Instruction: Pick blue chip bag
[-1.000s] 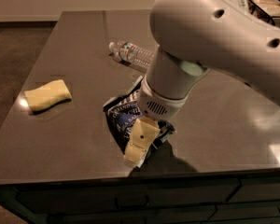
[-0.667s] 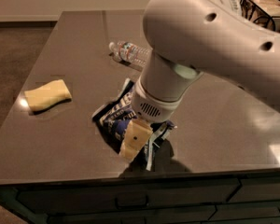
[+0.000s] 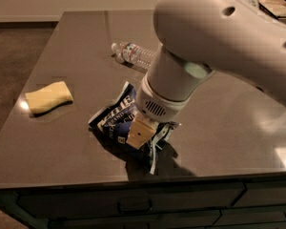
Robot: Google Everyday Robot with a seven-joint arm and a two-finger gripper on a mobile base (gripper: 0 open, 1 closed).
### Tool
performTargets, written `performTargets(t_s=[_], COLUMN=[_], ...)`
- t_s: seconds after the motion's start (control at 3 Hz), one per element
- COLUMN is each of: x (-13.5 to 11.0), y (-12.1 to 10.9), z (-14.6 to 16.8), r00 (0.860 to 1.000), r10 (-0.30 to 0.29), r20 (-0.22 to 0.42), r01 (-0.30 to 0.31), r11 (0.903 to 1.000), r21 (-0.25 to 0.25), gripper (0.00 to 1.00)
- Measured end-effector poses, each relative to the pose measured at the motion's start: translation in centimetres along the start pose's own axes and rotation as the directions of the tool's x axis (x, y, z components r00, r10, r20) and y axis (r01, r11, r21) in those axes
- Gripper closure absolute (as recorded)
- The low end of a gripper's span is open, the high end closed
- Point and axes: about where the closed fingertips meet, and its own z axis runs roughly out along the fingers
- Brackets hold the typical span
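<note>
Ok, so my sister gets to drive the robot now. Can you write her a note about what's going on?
Gripper: down on the blue chip bag, close to the front edge of the table. Whether it has a hold on the bag cannot be seen.
Bag: crumpled, and it looks to be resting on the table.
Other things: the water bottle lies farther back and the yellow sponge off to the side, both apart from the bag.
Done: the gripper is at the bag.
Left: make sure of the grip, then lift the bag off the table.
</note>
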Motion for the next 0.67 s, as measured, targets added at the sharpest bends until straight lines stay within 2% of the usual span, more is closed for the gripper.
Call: performTargets(t_s=[0.33,0.67], x=[-0.1,-0.7], y=[-1.0,-2.6], z=[-1.2,-3.4], r00=[1.0,0.999], r10=[0.004,-0.01], r20=[0.009,0.034], r01=[-0.004,0.009], r11=[0.9999,0.9995], r21=[0.013,0.029], gripper=[0.87,1.0])
